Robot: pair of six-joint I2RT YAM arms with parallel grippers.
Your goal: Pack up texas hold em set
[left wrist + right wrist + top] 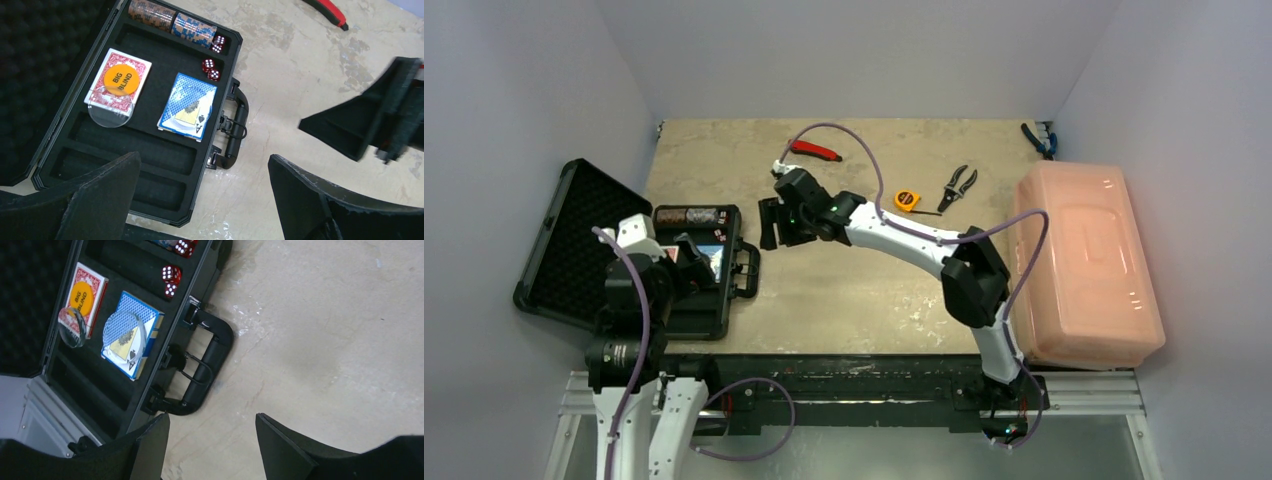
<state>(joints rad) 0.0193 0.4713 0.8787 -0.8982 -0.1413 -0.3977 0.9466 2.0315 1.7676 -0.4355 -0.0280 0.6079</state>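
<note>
Here, left fingers (100, 197) gape wide over the case (122, 145) — right fingers (145, 450), seemingly narrower, hold nothing.

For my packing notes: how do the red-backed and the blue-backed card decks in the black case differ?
The red-backed card deck carries an orange BIG BLIND disc; the blue-backed card deck a clear disc. The red lies nearer the lid, the blue nearer the handle. Both lie flat in the black foam tray.

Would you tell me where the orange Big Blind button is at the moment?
In the left wrist view, the orange Big Blind button lies on the red card deck inside the open case, left of the blue deck, on the robot's left side.
</note>
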